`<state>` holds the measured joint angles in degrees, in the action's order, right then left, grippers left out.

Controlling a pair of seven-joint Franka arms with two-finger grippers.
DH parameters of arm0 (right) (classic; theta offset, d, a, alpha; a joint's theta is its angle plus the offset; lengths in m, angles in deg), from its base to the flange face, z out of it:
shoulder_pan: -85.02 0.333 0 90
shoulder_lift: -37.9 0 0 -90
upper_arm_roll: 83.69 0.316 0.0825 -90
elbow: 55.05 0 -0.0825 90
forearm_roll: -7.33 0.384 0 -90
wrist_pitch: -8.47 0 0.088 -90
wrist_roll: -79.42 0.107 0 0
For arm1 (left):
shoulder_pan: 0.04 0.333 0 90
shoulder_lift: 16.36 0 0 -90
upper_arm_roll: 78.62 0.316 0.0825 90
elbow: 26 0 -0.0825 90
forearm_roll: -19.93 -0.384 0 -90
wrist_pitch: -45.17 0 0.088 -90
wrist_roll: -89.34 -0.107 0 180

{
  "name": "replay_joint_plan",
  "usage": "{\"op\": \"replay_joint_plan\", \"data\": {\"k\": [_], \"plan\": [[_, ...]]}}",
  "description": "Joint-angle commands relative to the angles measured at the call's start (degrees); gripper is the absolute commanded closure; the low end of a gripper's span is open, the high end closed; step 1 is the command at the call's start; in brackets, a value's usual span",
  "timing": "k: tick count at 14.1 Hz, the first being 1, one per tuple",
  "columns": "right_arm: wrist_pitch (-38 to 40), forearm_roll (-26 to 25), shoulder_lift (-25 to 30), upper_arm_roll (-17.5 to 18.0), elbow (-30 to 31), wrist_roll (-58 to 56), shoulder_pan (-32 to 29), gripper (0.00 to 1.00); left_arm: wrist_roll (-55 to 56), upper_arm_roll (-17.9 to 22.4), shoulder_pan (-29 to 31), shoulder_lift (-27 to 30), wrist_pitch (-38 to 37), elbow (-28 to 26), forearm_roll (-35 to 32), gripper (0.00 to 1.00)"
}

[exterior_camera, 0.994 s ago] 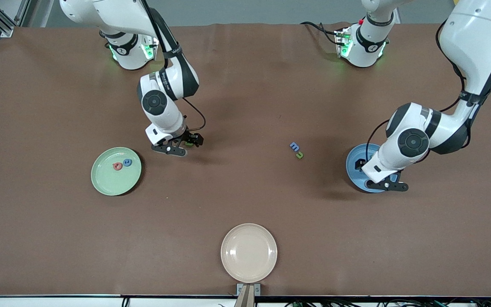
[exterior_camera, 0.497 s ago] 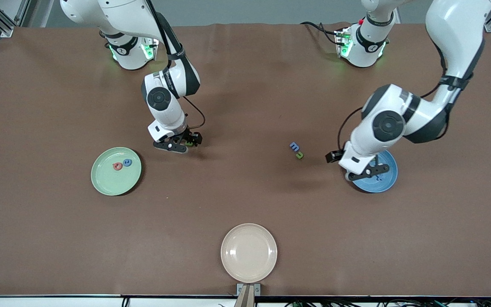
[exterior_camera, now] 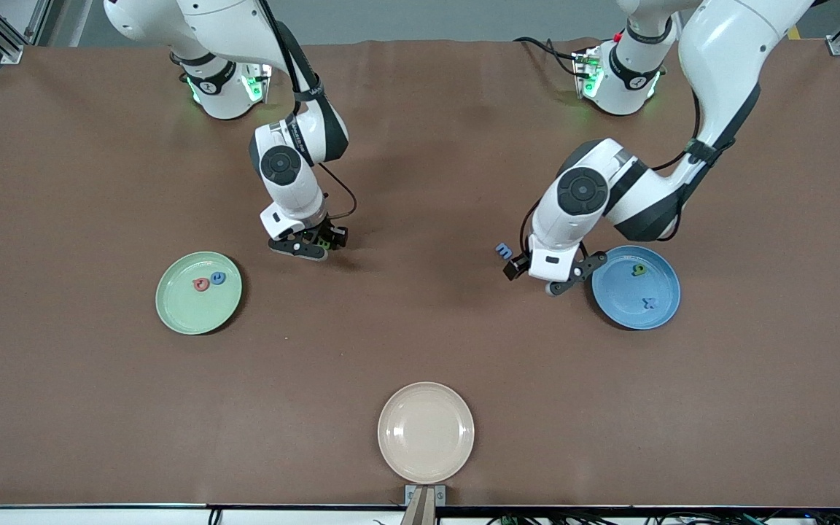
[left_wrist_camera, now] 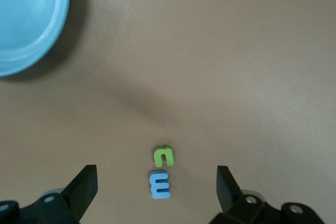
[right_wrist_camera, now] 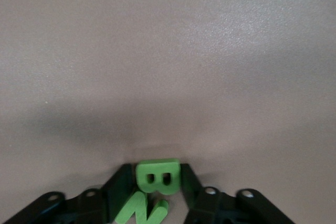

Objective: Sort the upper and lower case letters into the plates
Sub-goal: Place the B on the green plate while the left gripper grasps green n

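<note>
While the green and blue plates each hold two letters, the right pincer (right_wrist_camera: pixel 157 195) grips a green B (beside N); the left pincer (left_wrist_camera: pixel 157 192) gapes over m (left_wrist_camera: pixel 159 184) and n (left_wrist_camera: pixel 164 155).

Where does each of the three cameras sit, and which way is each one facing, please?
Front view: high across the table, facing both bases; shows both arms, the green plate, blue plate and beige plate.
Left wrist view: on the left arm's wrist, looking down past the open left gripper at a blue letter and small green letter.
Right wrist view: on the right wrist, looking down at the right gripper closed on a green B.
Shared: the blue plate's rim and blue letter.
</note>
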<state>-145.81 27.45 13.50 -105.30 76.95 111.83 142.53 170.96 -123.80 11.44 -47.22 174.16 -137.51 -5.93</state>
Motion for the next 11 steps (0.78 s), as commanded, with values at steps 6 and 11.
{"op": "replay_joint_plan", "data": {"k": [6, 11], "plan": [[3.02, 1.5, 1.63, -2.64, 0.45, -4.34, -1.6, 0.99, 7.4, 1.59, -3.31, -5.86, 4.08, -0.55, -5.86, 0.0], [15.73, 1.33, 4.71, -15.02, -4.54, -21.3, -3.02, 0.99, 11.19, 2.46, -3.22, -8.24, 7.32, -1.69, -9.56, 0.0]]}}
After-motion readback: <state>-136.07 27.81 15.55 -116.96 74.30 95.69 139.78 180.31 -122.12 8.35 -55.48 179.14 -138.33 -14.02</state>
